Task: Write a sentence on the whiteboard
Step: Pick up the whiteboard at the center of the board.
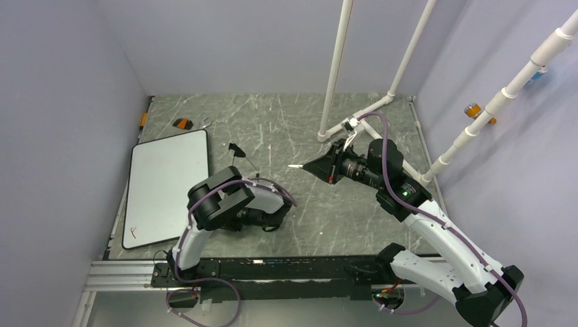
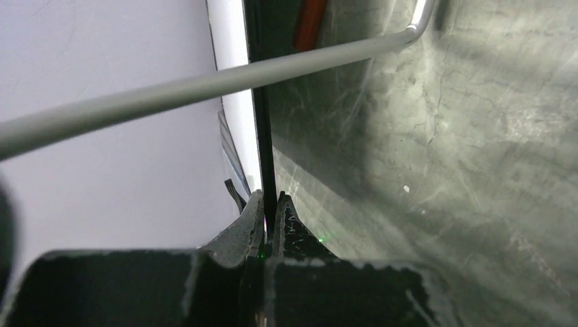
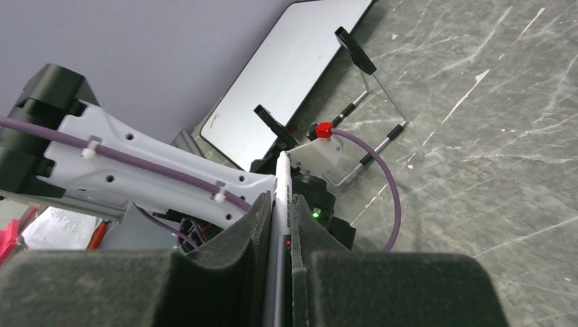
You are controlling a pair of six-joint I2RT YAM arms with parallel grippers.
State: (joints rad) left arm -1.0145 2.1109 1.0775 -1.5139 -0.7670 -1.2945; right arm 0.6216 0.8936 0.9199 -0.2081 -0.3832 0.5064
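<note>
**Left tool** [image 2: 269, 204]: jaws were closed tight on the thin dark rim of the whiteboard [image 1: 167, 184], along its right long edge. My judgement is that this grip was there to lift the board by that edge. The board lay flat at the left of the surface [image 1: 327, 225], close to the side wall.

**Right tool** [image 3: 279, 208]: it was closed narrow on a white-barrelled marker [image 3: 282, 178], with the barrel running out between the fingers, tip leading. It hung over the middle of the surface, well apart from the board, with the tip aimed toward it. Held lengthwise like this, the tip would probably reach the board before the fingers did.

**Board:** there were no words on it, only a short mark [image 1: 136, 231] near its near-left corner. I judged the task barely begun.

**Views compared:**
- **Top view:** it gave the layout and the gap between marker and board, but my left arm hid its own tool there.
- **Left wrist view:** this alone showed the clamp on the rim. It also showed a grey wire [image 2: 204, 85] crossing above the fingers.
- **Right wrist view:** here that wire read as a bent frame with black ends beside the left tool. I could not tell what it belonged to.
</note>
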